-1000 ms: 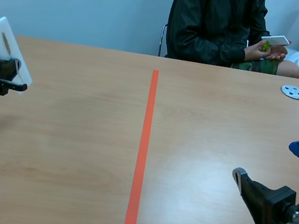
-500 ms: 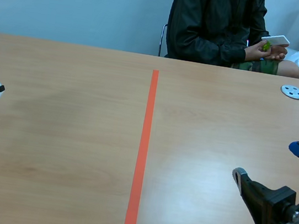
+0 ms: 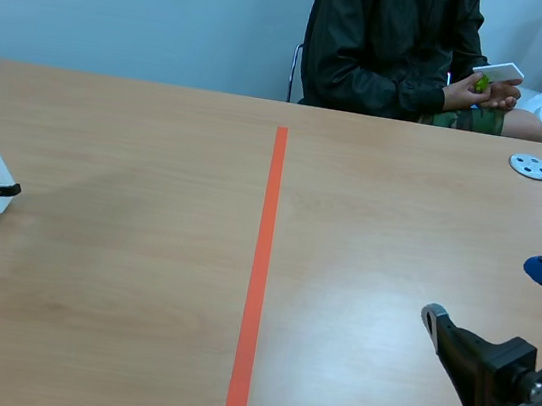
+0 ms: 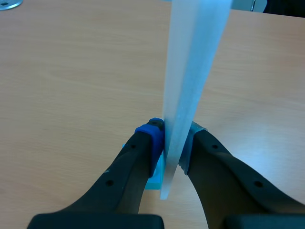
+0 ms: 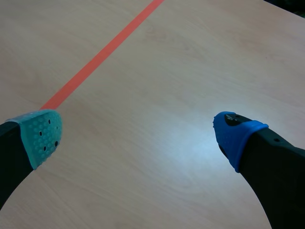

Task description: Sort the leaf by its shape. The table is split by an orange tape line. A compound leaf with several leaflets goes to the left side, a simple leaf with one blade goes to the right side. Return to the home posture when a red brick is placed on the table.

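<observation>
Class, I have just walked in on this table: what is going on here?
The left gripper is shut on a white card, held on edge, low over the table, far to the left of the tape line. The right gripper hangs open over the right side, holding nothing. Across the table a person sits with another card in hand.

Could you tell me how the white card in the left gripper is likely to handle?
The card is probably stiff: it stands straight above the jaws without drooping. It looks thin and likely light. Released upright on its edge, it would most likely tip flat onto the table.
</observation>
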Robot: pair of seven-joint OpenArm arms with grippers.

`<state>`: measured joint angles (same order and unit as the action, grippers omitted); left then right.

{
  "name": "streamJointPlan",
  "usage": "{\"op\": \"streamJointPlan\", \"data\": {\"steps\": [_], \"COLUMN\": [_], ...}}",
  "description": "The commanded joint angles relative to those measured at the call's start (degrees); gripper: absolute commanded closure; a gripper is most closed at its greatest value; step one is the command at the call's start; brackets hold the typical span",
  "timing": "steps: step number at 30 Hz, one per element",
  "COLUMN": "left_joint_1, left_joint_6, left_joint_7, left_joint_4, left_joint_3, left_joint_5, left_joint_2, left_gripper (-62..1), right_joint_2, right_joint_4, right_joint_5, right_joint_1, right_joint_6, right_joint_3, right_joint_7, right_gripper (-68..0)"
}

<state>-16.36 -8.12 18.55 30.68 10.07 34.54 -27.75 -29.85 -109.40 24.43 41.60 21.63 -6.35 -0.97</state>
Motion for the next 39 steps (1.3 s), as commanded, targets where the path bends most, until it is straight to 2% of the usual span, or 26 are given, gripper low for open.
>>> {"op": "streamJointPlan", "data": {"steps": [1,5,10,15,21,26,29,39], "left_joint_1": [-0.94,-0.79,-0.66,-0.61,-0.61,-0.61,-0.31,4.44], "left_joint_6": [-0.17,-0.15,-0.15,-0.15,-0.15,-0.15,-0.13,-0.09], "left_joint_7": [0.96,0.33,0.07,-0.07,-0.35,-0.33,-0.37,-0.59], "left_joint_4": [1.09,1.09,1.09,1.09,1.09,1.75,3.04,12.55], "left_joint_3": [0.83,2.51,3.43,3.43,3.43,3.41,3.37,3.30], "left_joint_5": [0.15,-0.92,-0.92,-0.92,-0.87,-0.92,-0.96,-1.36], "left_joint_2": [-0.31,0.02,0.11,0.09,0.04,-0.70,-1.75,-5.75], "left_gripper": [-4.3,-6.9,-7.2,-11.4,-20.0,-32.2,-36.2,-36.4], "right_joint_2": [0.02,0.02,0.02,0.02,0.02,0.02,0.02,0.02], "right_joint_4": [-0.70,-0.70,-0.70,-0.70,-0.70,-0.70,-0.70,-0.70], "right_joint_5": [0.42,0.42,0.42,0.42,0.42,0.42,0.42,0.42], "right_joint_1": [-0.66,-0.66,-0.66,-0.66,-0.66,-0.66,-0.66,-0.66], "right_joint_6": [-0.20,-0.20,-0.20,-0.20,-0.20,-0.20,-0.17,-0.17], "right_joint_3": [-0.59,-0.59,-0.59,-0.59,-0.59,-0.59,-0.59,-0.59], "right_joint_7": [-0.63,-0.63,-0.63,-0.63,-0.22,-0.22,-0.22,-0.24], "right_gripper": [-67.9,-67.9,-67.9,-67.9,-67.9,-67.9,-67.9,-67.9]}}
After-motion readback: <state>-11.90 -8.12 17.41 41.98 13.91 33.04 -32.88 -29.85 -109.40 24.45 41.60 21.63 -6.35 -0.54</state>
